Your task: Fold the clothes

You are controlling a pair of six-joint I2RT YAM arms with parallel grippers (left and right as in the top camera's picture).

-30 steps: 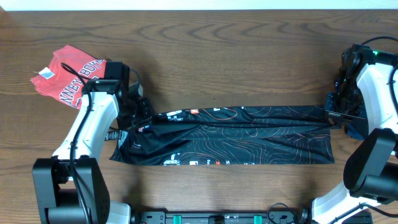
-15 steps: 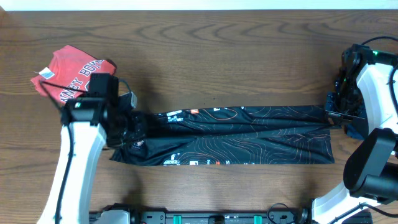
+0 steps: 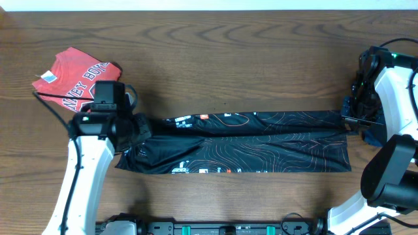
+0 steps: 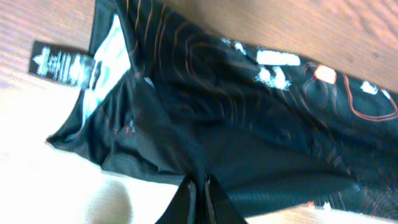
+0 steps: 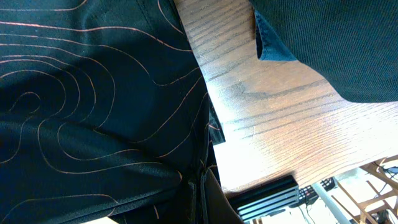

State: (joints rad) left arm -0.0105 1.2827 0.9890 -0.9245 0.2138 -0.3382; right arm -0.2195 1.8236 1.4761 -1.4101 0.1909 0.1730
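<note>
Across the middle of the table [image 3: 248,59] the black jersey [image 3: 261,140] lies in a long band. Its left end has just been drawn leftward and looks tauter, readier to fold. The left arm reaches in from near-left. The left gripper [image 3: 142,127] and right gripper [image 3: 346,119] are clamped tight on the jersey's ends.

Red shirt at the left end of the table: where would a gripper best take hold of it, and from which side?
The red shirt lies flat and rumpled, its lower right edge hidden under the left arm. Its outer corner by the white label lies bare on the wood, so pinching there, straight down from above, is probably best.
</note>
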